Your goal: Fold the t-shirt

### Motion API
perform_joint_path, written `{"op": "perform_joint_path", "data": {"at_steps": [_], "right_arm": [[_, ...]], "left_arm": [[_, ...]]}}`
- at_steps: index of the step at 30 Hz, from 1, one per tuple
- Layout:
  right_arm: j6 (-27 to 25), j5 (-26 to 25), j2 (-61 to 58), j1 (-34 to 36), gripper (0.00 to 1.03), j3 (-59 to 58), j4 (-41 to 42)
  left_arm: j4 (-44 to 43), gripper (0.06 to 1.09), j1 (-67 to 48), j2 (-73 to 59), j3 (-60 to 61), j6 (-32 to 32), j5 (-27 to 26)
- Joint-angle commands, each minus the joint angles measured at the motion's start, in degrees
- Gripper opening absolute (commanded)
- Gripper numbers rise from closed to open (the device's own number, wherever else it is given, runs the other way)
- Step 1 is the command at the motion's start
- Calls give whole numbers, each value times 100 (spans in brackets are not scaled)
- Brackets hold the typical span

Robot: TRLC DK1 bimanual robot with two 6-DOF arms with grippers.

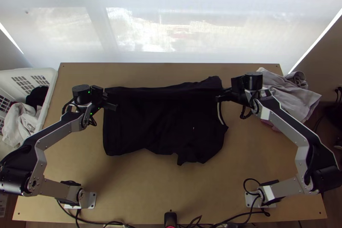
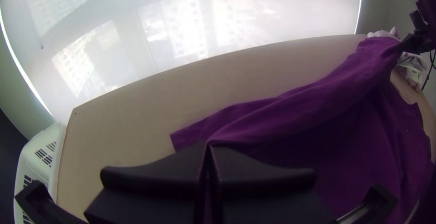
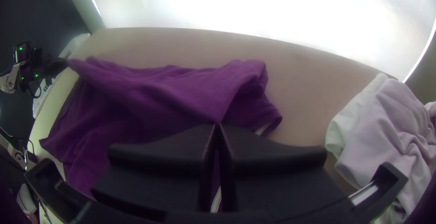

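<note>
T-shirt (image 1: 164, 119) mid-frame; left gripper (image 2: 208, 145) and right gripper (image 3: 217, 126) pinch its upper part near either end, likely for even folding.

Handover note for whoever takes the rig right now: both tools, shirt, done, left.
Left tool: shut on the t-shirt, near its far left corner.
Right tool: shut on it near the far right corner.
Shirt: mid-table, cloth drawn up in a ridge between the tools, near edge uneven; can't tell how many layers.
Done: both grips taken.
Left: likely bring the held edge over, lay it down, release, then smooth and finish folding.
Around: pale cloth bunched at right, white basket at left.
</note>
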State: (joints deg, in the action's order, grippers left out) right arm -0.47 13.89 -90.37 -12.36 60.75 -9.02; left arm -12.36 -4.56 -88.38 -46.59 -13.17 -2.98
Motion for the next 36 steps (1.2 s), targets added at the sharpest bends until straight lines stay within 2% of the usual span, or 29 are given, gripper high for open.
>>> {"op": "perform_joint_path", "data": {"at_steps": [1,3,4,6,7,9,10,12,13,14,19,25,30,36], "right_arm": [[-85,0,-51,-12,3,-345,31],[-102,0,-51,-12,5,-441,31],[-102,0,-42,-3,14,-494,31],[-85,0,2,14,34,-573,31],[-67,0,54,23,41,-617,31],[-41,0,142,41,44,-679,40],[-32,0,204,49,51,-714,58],[-23,0,309,102,82,-793,75],[-23,0,380,129,90,-819,75],[-15,0,476,164,91,-863,75],[91,0,1276,357,94,-1048,-30],[135,0,2252,419,94,-1338,-408],[179,0,2876,436,95,-1540,-724],[293,8,3403,445,95,-1645,-1076]], "left_arm": [[14,9,7,-153,185,-116,0],[111,11,-1,-180,255,-133,0],[137,23,-1,-189,282,-160,0],[577,55,-19,-276,220,-204,-9],[717,63,-36,-276,220,-204,-27],[1034,71,-98,-241,238,-133,-62],[1210,78,-142,-197,238,-116,-88],[1570,90,-177,-4,229,7,-211],[1886,99,-186,137,176,42,-308],[2229,103,-177,312,97,113,-387],[4286,103,43,1350,-492,227,-1046],[6272,103,16,2141,-764,201,-1433],[7010,102,-494,2448,-685,394,-1583],[7195,102,-1293,2492,-281,543,-1600]]}}
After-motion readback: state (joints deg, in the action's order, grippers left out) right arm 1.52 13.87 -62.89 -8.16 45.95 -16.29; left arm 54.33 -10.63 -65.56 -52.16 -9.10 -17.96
